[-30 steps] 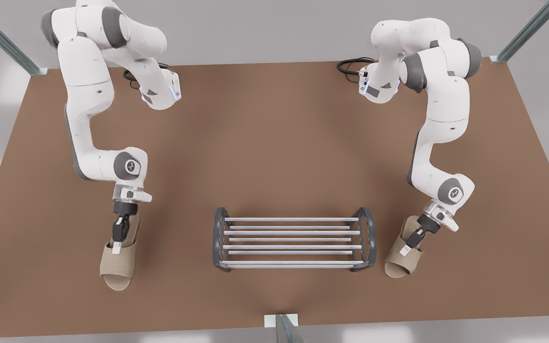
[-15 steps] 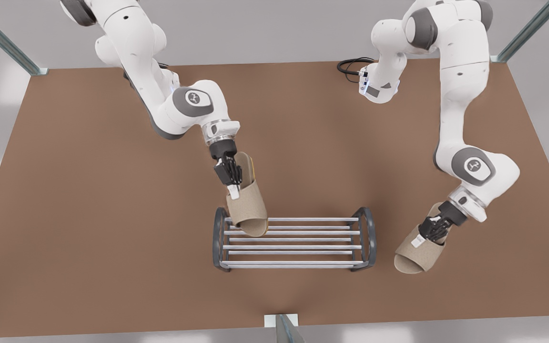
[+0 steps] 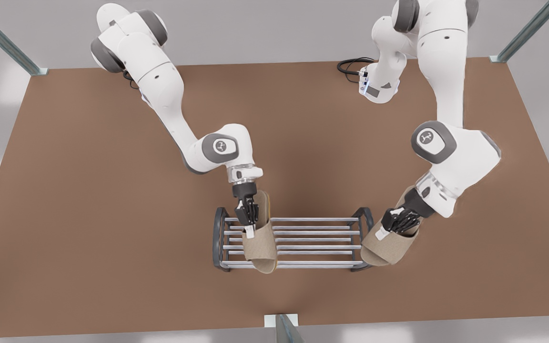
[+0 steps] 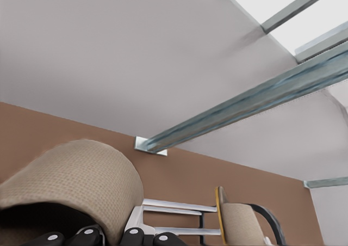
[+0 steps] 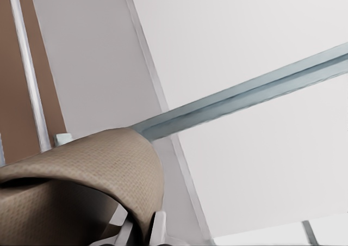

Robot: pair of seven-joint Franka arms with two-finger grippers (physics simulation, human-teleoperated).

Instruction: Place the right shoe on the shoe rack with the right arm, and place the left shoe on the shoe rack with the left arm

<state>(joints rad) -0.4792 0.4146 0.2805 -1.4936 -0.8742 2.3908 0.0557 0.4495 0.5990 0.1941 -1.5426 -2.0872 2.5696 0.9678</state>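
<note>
The shoe rack (image 3: 303, 240) stands near the table's front edge, with silver bars between dark arched ends. My right gripper (image 3: 249, 231), on the front view's left, is shut on the strap of the right shoe (image 3: 261, 250), a tan slipper lying over the rack's left part. My left gripper (image 3: 389, 229), on the front view's right, is shut on the left shoe (image 3: 383, 248), held tilted against the rack's right end frame. The left wrist view has the held strap (image 4: 70, 175), the rack's bars (image 4: 174, 206) and the other slipper (image 4: 239, 224). The right wrist view has its strap (image 5: 81, 175).
The brown table (image 3: 88, 214) spreads wide on both sides of the rack. A black cable coil (image 3: 350, 64) lies at the back. A metal bracket (image 3: 281, 320) with a beam sits at the middle of the front edge.
The right gripper lifted its slipper off the table and carried it over the rack's left part. The left gripper lifted its slipper and swung it to the rack's right end.
</note>
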